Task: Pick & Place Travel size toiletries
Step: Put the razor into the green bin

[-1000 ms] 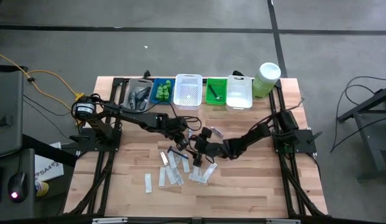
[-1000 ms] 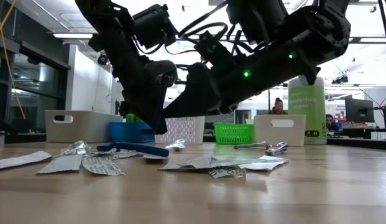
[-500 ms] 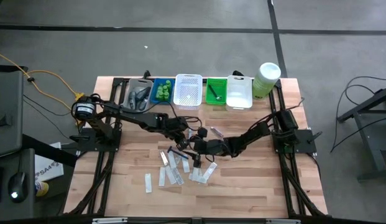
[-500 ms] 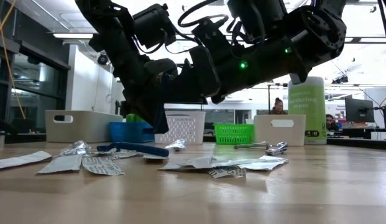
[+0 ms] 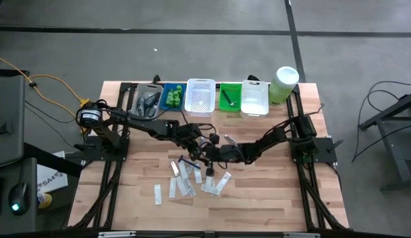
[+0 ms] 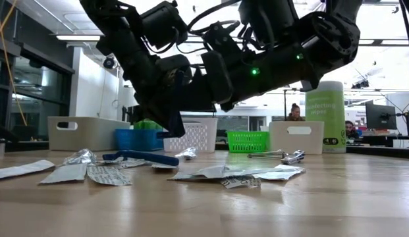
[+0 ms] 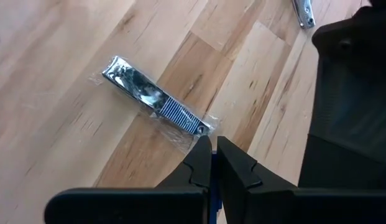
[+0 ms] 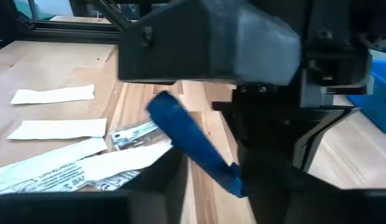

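Closing in since a second ago, the right gripper [image 5: 212,152] now meets the left gripper [image 5: 204,149] above mid-table; its narrowing fingers flank the blue razor [image 8: 193,144], which the left's shut fingers pinch. White sachets [image 5: 185,182] lie unmoved below.

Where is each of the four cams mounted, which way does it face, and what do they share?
High: above, straight down; both arms, left gripper, baskets.
Low: table height, level across wooden table; both arms overhead, sachets in front.
Left wrist: down past its shut fingers at a wrapped nail clipper.
Right wrist: right gripper facing the left arm, blue razor between.
Shared: razor, also in low.
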Tool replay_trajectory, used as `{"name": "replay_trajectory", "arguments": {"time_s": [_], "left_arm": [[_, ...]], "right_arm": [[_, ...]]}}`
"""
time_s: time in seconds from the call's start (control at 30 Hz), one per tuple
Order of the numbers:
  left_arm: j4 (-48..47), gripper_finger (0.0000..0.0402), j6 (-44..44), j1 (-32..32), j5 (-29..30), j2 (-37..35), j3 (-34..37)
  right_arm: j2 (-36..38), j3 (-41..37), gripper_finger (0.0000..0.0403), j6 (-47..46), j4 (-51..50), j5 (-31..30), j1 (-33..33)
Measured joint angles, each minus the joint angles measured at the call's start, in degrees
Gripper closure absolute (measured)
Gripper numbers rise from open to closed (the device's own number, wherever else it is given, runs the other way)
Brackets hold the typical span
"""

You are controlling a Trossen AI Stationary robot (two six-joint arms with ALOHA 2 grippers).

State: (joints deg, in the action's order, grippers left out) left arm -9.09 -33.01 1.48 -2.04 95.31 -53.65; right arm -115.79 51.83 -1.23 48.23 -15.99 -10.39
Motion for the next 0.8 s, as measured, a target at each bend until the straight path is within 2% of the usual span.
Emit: {"name": "replay_trajectory", "arguments": {"time_s": [0.17,0.27,0.53,0.8], "left_arm": [[-0.15,0.0396,-0.04,-0.07,-0.45,0.00,0.00],[-0.08,0.0396,-0.24,-0.04,-0.89,0.00,0.00],[-0.10,0.0381,-0.14,-0.04,-1.31,0.00,0.00],[0.14,0.0320,3.67,0.04,-0.66,-0.11,-0.02]], "right_arm": [[0.02,0.00,0.0343,0.19,0.57,0.66,0.37],[0.07,0.02,0.0369,0.17,0.70,0.90,0.44],[0.07,0.02,0.0369,-0.16,0.66,2.48,0.52],[0.04,-0.04,0.0369,-1.97,-0.89,3.65,0.24]]}}
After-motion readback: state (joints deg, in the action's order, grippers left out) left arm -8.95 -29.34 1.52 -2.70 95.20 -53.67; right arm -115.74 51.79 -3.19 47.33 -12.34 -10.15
